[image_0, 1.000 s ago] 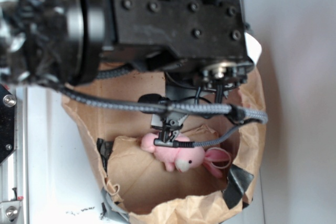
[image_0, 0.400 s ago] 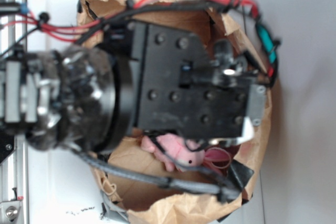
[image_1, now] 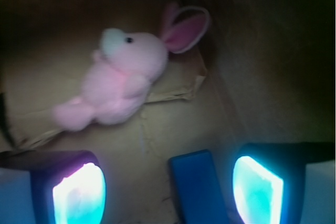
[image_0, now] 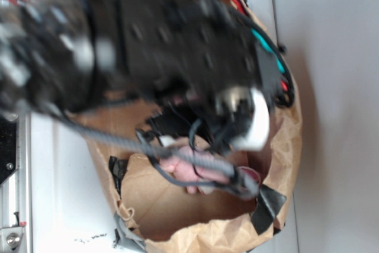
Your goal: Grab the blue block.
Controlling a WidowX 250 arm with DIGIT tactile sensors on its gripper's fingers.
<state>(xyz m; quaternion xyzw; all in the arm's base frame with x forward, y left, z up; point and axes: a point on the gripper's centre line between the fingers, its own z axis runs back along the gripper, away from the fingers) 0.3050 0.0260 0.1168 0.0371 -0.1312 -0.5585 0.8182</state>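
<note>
blue block [image_1: 198,184] between jaws, nearer one finger [image_1: 257,190] | jaws released, not touching

bunny [image_1: 118,80]: pink plush, fuzzy
block [image_1: 198,184]: blue, smooth matt
bag [image_0: 177,208]: brown paper, creased, torn edge
fingers [image_1: 79,195]: glossy, glowing pads

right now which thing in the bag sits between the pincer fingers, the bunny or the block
The blue block: in the wrist view it lies between the two glowing fingers, nearer the right one. The pink plush bunny lies farther ahead, outside them.
</note>
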